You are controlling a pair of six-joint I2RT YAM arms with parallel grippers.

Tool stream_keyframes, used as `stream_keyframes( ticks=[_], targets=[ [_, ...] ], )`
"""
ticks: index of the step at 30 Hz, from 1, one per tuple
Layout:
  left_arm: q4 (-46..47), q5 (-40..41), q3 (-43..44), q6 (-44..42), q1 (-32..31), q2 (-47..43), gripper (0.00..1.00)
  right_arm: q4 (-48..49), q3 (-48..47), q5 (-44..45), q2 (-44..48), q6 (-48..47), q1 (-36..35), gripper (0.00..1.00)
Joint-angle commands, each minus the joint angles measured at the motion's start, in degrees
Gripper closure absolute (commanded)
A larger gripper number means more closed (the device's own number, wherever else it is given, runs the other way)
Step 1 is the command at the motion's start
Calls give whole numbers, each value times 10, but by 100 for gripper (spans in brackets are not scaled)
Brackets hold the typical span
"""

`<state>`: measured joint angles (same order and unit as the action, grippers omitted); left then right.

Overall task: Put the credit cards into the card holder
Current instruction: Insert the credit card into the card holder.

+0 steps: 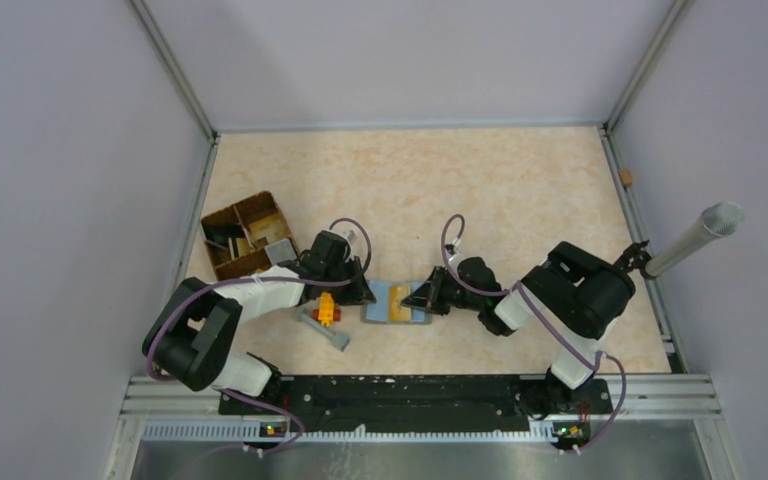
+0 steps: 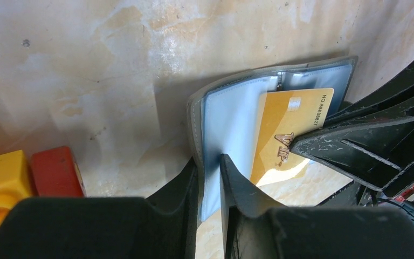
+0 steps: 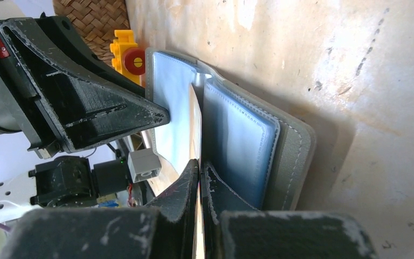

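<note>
The card holder (image 1: 397, 303) lies open on the table (image 1: 520, 190), like a book. The left gripper (image 2: 208, 161) pinches the holder's left edge, with the grey cover and a blue page squeezed together between its fingers. I think it does this so the holder cannot slide away or flap shut while a card goes in.

The right gripper (image 3: 201, 166) reaches in from the holder's right side. Its fingers are closed tight on a gold card (image 2: 294, 127). They hold the card by its outer end, so the free end can go in first. The card sits over the open holder, between two blue pages, with its free end near the fold. It looks partly in, but I cannot tell how deep.

The pocket mouth is very thin, so the card's edge has to line up with it just right. The two grippers face each other across the holder, with little room between them. Just left of the holder is a toy brick (image 1: 326, 308), and farther left is a woven tray (image 1: 243, 203). On the holder's right side there looks to be more room to pull back.
</note>
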<state>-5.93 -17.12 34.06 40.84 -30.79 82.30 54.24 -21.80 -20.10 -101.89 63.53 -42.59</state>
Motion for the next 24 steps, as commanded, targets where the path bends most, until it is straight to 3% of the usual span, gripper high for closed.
stream_keyframes(
  ticks=[1, 15, 24],
  targets=[
    [1, -5, -2, -4, -4, 15, 81, -29, -10, 43, -17, -22, -8, 100],
    [-10, 1, 6, -9, -4, 16, 81, -74, -27, 72, -21, -46, -16, 100],
    [4, -8, 2, 2, -4, 16, 74, -120, -65, 62, -47, -49, -42, 100]
  ],
)
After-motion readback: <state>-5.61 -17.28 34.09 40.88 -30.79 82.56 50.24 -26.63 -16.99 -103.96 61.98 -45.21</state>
